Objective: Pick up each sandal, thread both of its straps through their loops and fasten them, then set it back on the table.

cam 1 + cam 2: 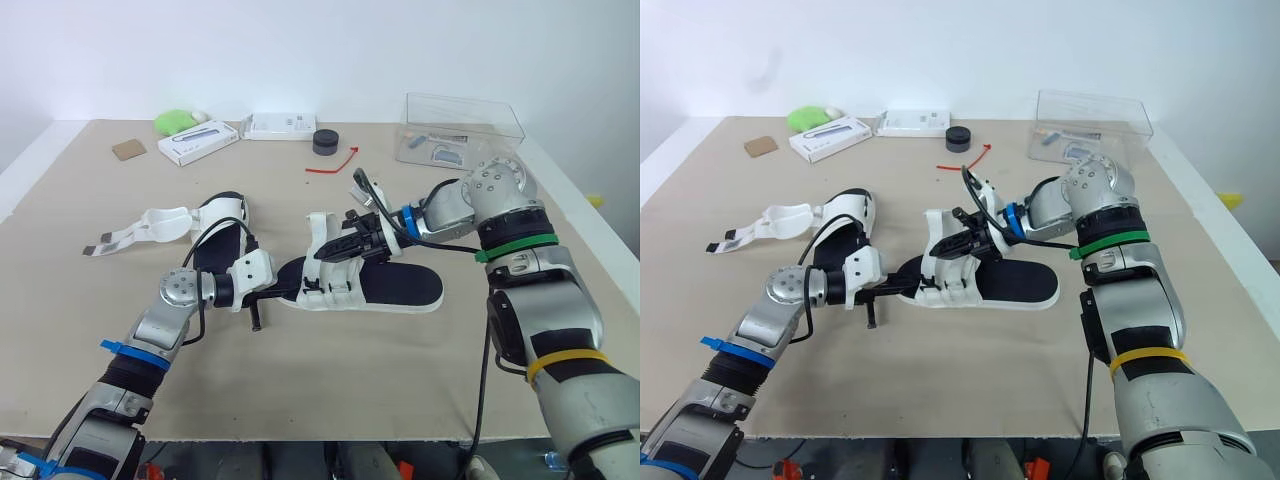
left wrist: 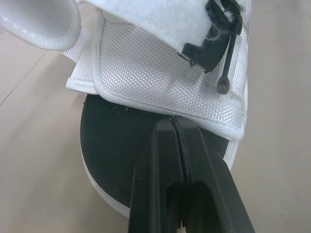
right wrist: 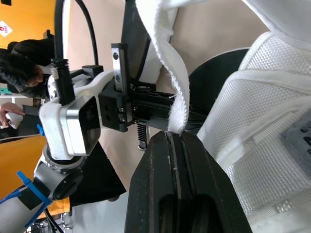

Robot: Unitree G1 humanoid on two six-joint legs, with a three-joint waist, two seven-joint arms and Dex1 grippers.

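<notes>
Threading a strap (image 3: 177,92) on the sandal (image 1: 400,288) lying mid-table. Pinching that strap in the closed right gripper (image 3: 175,136), pressing on the sole's end with the closed left gripper (image 2: 173,127). Next, probably feeding it through its loop.

Left gripper (image 1: 290,291): fingers pressing together, tips touching the white upper at the left end of the sandal (image 1: 400,288). Right gripper (image 3: 175,133): arm bending in over the sandal, pinching its strap (image 3: 177,92).

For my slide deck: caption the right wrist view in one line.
Right gripper pinches the white strap of a sandal that the left gripper holds down.
</notes>
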